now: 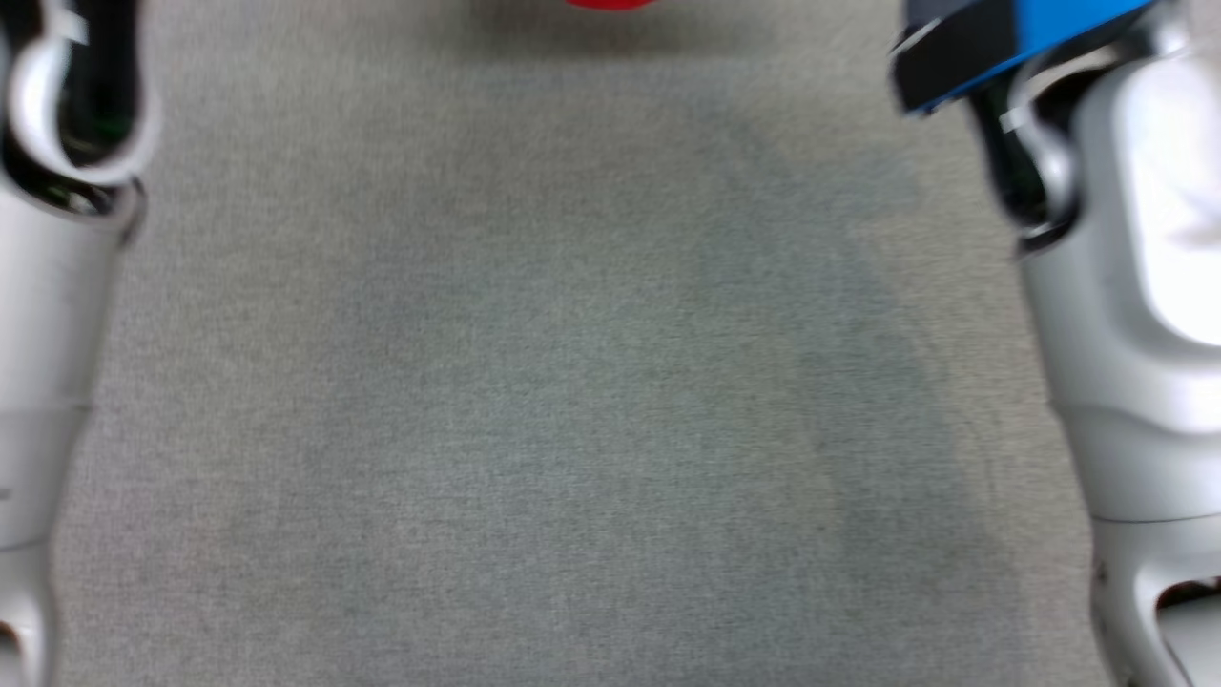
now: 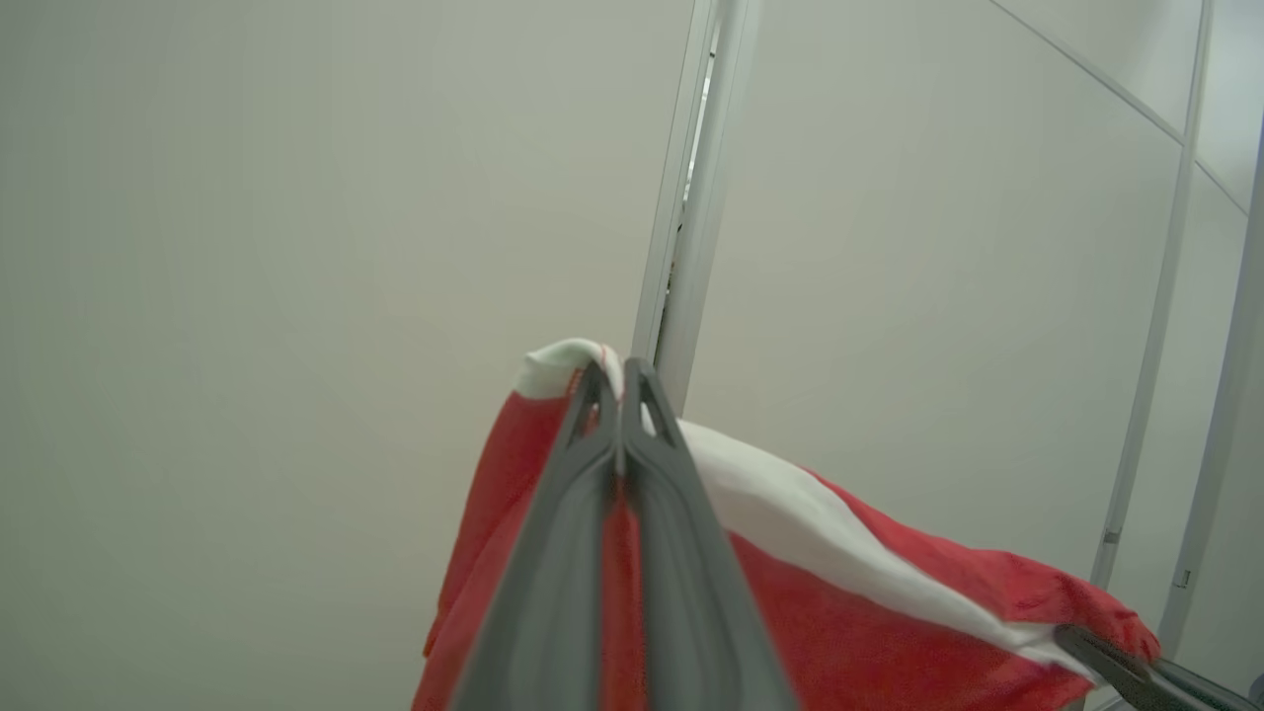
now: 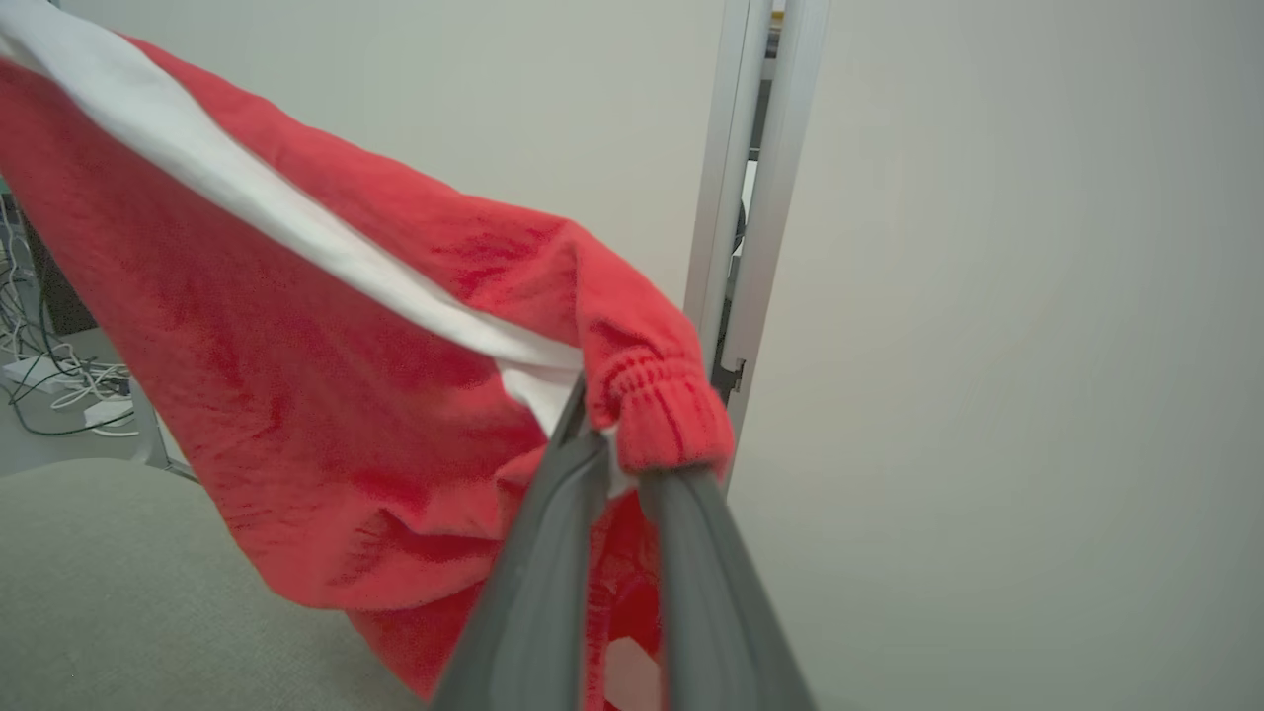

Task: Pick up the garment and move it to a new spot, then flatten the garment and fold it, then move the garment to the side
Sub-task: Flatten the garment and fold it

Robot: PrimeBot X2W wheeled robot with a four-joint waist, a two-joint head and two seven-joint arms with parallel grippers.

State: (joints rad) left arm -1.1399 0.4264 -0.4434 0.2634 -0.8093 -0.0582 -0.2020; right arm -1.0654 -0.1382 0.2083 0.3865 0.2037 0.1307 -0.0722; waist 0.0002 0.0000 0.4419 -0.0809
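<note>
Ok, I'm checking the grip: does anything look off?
No damage shows. The garment hangs between the left gripper and the right gripper, but its ribbed cuff is bunched over the right one, so that grip looks uneven.

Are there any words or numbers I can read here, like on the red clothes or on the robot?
No text can be read in any view.
Garment: red with a white stripe, with no print showing.
Blue and black part by the right arm: blurred, with no letters to make out.
</note>
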